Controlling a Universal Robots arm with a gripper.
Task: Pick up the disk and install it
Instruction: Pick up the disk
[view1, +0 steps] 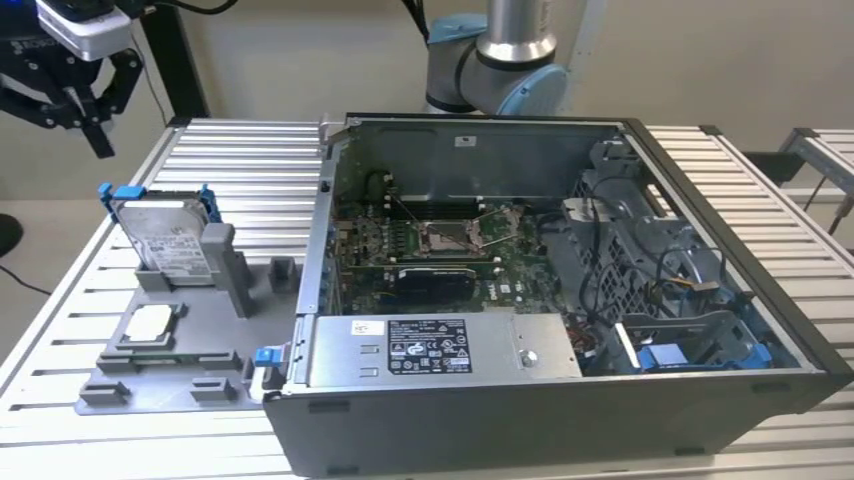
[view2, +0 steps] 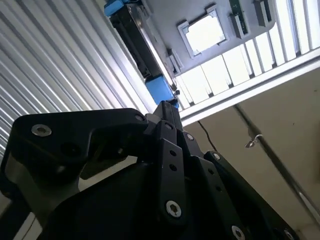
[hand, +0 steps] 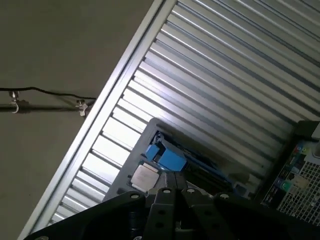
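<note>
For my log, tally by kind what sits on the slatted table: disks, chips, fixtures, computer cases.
Disk: 1
Chip: 1
Fixture: 1
Case: 1
Total: 4

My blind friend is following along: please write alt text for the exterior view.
The blue-framed disk stands upright in a grey holder on a ribbed metal table, at the exterior view's left of an open computer case. The black gripper hangs higher up, clear of it.
</note>
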